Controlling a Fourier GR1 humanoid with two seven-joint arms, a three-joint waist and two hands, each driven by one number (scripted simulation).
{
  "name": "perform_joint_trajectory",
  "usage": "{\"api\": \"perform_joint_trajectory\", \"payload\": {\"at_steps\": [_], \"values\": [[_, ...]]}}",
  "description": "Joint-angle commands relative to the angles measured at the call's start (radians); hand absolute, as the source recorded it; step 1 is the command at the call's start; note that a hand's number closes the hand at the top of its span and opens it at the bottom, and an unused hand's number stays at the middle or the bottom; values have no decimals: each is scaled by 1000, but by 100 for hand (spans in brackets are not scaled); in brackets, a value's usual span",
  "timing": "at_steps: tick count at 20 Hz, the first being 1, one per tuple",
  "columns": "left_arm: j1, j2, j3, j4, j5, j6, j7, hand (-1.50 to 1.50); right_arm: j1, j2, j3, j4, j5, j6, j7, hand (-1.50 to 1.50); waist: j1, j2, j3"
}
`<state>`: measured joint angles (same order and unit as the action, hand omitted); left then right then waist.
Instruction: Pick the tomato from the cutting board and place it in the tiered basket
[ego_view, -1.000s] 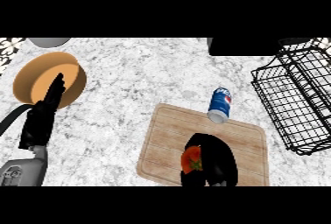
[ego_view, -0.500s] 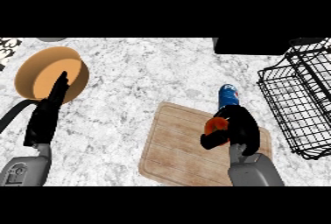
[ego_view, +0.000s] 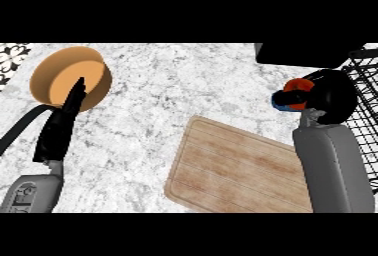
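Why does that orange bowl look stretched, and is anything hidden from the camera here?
Head view: the steep downward angle makes the bowl look taller than wide; the right hand curls round the tomato, hiding most of it; lighting is even, without glare.

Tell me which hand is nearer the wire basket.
Right. The right hand, curled round the tomato, is beside the wire basket; the left hand is across the counter by the bowl.
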<state>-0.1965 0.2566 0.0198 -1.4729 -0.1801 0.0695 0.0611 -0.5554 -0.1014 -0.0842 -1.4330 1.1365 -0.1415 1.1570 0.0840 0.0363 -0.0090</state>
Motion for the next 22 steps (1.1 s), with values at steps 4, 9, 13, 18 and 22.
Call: {"api": "perform_joint_trajectory", "payload": {"at_steps": [4,9,13,18,22], "values": [[-11,-6,-19,7,0,-17,-4,0,-264,-124,-135,145,337,-103,226,150,43,4,0],[-53,-1,-23,16,-4,-28,30,0,-445,-159,-171,277,549,3,284,150,39,-2,1],[-42,-6,-15,23,1,-22,6,0,-560,-177,-222,419,658,93,304,150,43,-1,2],[-42,2,4,36,8,-20,3,0,-692,-139,-309,529,696,56,313,150,10,-11,7],[-15,-26,-14,5,-8,5,15,0,-739,-193,-377,664,727,41,247,150,8,-10,8]]}}
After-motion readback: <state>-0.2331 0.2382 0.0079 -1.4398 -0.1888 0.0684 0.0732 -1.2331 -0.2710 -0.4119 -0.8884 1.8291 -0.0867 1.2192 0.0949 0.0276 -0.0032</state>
